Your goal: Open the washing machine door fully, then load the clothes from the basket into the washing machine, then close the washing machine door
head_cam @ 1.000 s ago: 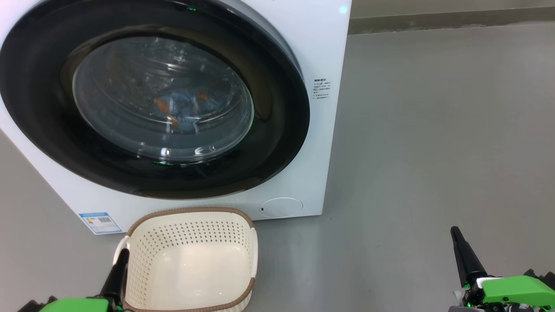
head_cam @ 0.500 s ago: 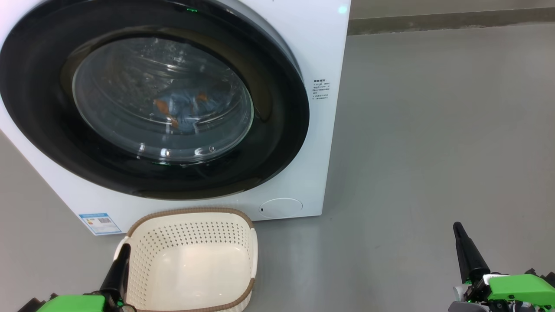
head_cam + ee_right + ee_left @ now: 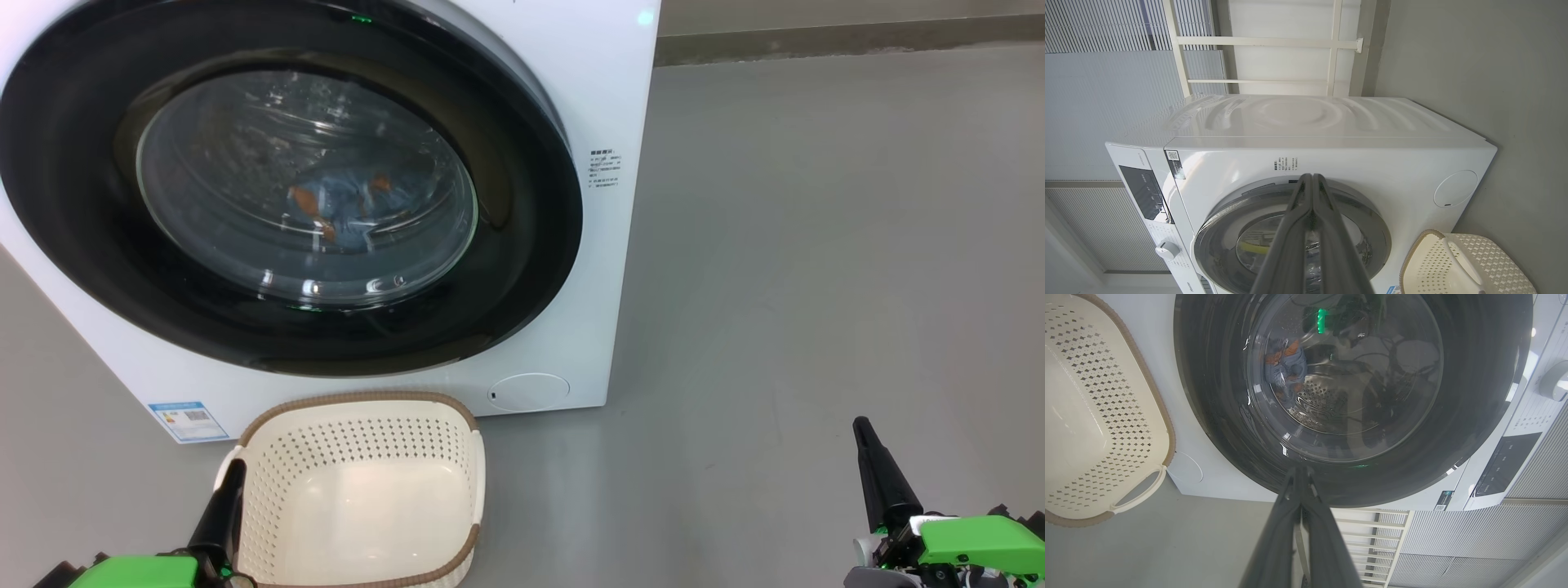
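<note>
Washing machine door (image 3: 286, 188) flat against washing machine (image 3: 604, 98), looks latched. Clothes (image 3: 339, 208) seen through porthole, low inside, so loading judged done. Basket (image 3: 359, 398) on floor (image 3: 816, 245) just before machine, nothing in it.

Left tool (image 3: 235, 474): fingers pressed together, gripping nothing, tip before basket's left rim; contact unclear.

Right tool (image 3: 864, 437): also pinched closed, nothing in it, above floor, well apart from machine. Both low, likely rest pose.

Grey floor (image 3: 816, 245) runs to a darker skirting strip (image 3: 849, 37); a white railing (image 3: 1274, 41) stands beside ribbed wall panels (image 3: 1098, 24).
</note>
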Controlling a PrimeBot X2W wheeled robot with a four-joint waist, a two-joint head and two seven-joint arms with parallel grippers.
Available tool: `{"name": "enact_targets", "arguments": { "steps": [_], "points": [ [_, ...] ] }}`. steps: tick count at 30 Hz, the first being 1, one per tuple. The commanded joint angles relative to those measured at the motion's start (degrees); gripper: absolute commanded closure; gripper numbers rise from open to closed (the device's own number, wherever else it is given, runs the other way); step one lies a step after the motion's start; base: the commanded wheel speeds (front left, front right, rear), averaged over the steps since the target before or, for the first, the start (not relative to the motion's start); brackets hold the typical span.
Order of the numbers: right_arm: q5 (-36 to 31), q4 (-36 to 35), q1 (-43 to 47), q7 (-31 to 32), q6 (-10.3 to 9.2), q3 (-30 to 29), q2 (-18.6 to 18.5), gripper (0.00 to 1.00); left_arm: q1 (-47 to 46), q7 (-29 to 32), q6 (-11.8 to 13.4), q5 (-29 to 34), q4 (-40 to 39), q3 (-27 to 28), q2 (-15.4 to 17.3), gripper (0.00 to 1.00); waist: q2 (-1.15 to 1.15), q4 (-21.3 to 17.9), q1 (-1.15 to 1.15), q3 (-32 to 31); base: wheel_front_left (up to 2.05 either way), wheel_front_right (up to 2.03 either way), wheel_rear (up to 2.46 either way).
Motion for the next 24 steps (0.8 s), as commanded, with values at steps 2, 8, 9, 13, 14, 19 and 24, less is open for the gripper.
{"name": "enact_targets", "arguments": {
  "steps": [2,8,9,13,14,19,24],
  "points": [
    [0.18,-1.74,-2.38,0.49,0.1,1.24,-0.19,1.0,-2.56,0.35,-0.15,-0.43,-1.68,2.02,0.76,1.0,0.0,0.0,0.0,0.0,0.0,0.0,0.0],
    [0.18,-1.74,-2.38,0.49,0.1,1.25,-0.19,1.0,-2.56,0.35,-0.15,-0.42,-1.68,2.02,0.76,1.0,0.0,0.0,0.0,0.0,0.0,0.0,0.0],
    [0.18,-1.74,-2.38,0.49,0.1,1.25,-0.19,1.0,-2.56,0.35,-0.15,-0.42,-1.68,2.02,0.76,1.0,0.0,0.0,0.0,0.0,0.0,0.0,0.0],
    [0.18,-1.74,-2.38,0.48,0.1,1.25,-0.19,1.0,-2.56,0.36,-0.15,-0.42,-1.68,2.03,0.75,1.0,0.0,0.0,0.0,0.0,0.0,0.0,0.0],
    [0.18,-1.74,-2.38,0.48,0.1,1.25,-0.19,1.0,-2.56,0.36,-0.15,-0.42,-1.68,2.03,0.75,1.0,0.0,0.0,0.0,0.0,0.0,0.0,0.0],
    [0.18,-1.74,-2.38,0.48,0.1,1.25,-0.19,1.0,-2.56,0.36,-0.15,-0.41,-1.68,2.03,0.75,1.0,0.0,0.0,0.0,0.0,0.0,0.0,0.0],
    [0.18,-1.74,-2.38,0.48,0.1,1.25,-0.19,1.0,-2.56,0.37,-0.15,-0.41,-1.68,2.04,0.75,1.0,0.0,0.0,0.0,0.0,0.0,0.0,0.0]
  ]
}}
